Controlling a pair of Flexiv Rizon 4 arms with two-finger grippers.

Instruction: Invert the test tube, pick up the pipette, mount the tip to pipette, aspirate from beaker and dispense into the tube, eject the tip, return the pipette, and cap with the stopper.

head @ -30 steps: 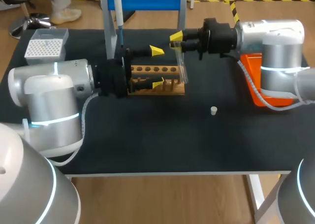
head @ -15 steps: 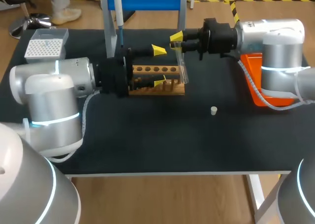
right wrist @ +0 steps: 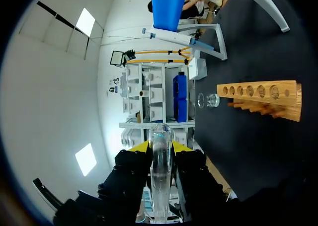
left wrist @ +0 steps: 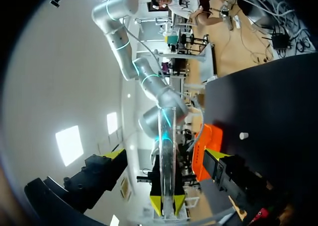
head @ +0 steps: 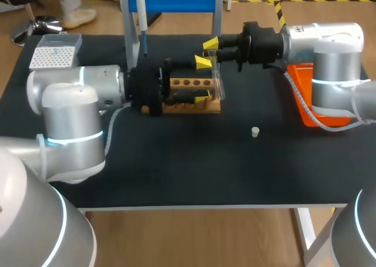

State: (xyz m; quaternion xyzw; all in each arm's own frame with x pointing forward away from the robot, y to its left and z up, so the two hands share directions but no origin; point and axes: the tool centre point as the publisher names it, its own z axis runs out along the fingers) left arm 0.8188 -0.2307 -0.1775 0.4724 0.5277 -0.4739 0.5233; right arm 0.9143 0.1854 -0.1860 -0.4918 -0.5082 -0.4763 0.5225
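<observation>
- Black table (head: 194,167) carries a wooden rack (head: 191,102) near its far side, in front of a blue stand (head: 170,0) where the pipette (head: 141,20) hangs.
- Right arm comes in level from the right; the right gripper (right wrist: 161,146) is clamped on the test tube (head: 218,82), which hangs at the rack's right end.
- Left arm lies level across the rack; the left gripper (head: 204,79) is spread wide, with the tube just ahead of its fingertips and untouched by them.
- Beaker (right wrist: 208,101) stands just beyond the rack's end.
- Stopper (head: 255,131) lies alone, nearer the front.
- Tip box (head: 53,56) sits at the far left, and an orange tray (head: 308,111) under the right arm.
</observation>
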